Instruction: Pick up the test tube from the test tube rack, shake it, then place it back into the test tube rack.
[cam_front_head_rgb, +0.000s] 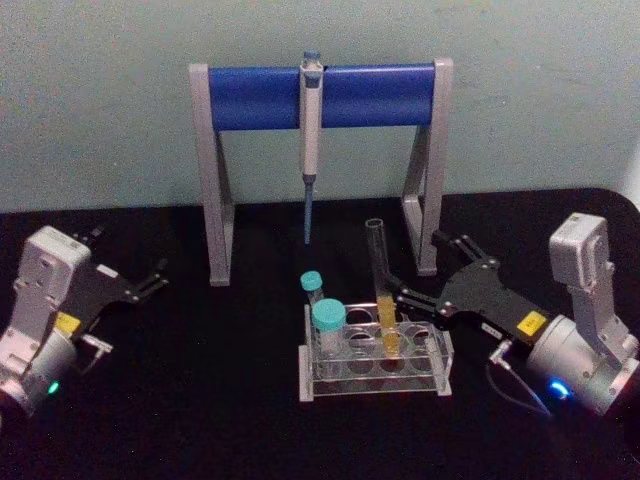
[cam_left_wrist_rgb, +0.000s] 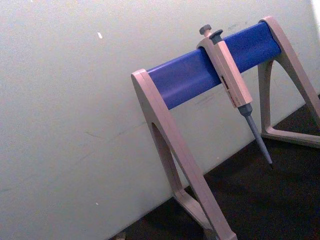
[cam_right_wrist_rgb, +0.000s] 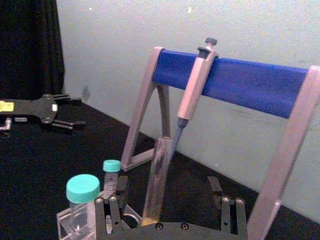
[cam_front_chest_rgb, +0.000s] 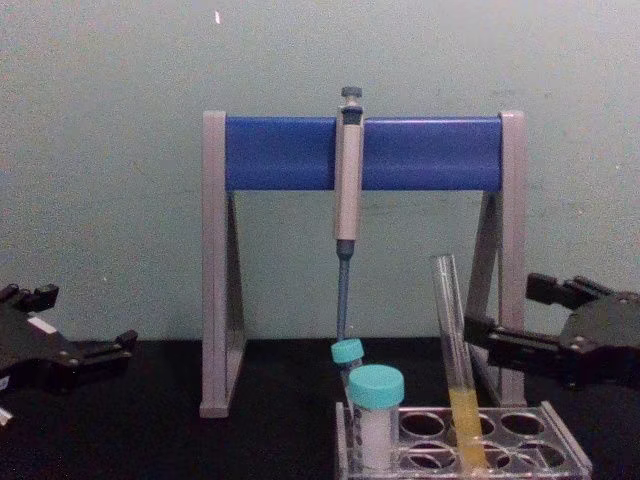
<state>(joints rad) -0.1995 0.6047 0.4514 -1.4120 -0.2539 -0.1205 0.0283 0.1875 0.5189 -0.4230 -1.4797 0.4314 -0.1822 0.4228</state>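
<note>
1 ea: test tube (cam_front_head_rgb: 381, 285), rack (cam_front_head_rgb: 375, 388), pipette (cam_front_head_rgb: 311, 130), stand (cam_front_head_rgb: 250, 97); 2 capped tubes (cam_front_head_rgb: 328, 318) (cam_front_head_rgb: 312, 284).

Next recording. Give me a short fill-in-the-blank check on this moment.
1. The test tube stands in the test tube rack, holding ____ liquid.
2. The right gripper beside it has its fingers ____.
3. ____ teal-capped tubes share the rack.
4. The pipette hangs from the ____ bar of the stand.
The left gripper sits parked at the left, open.
Missing: yellow; open; two; blue.
</note>
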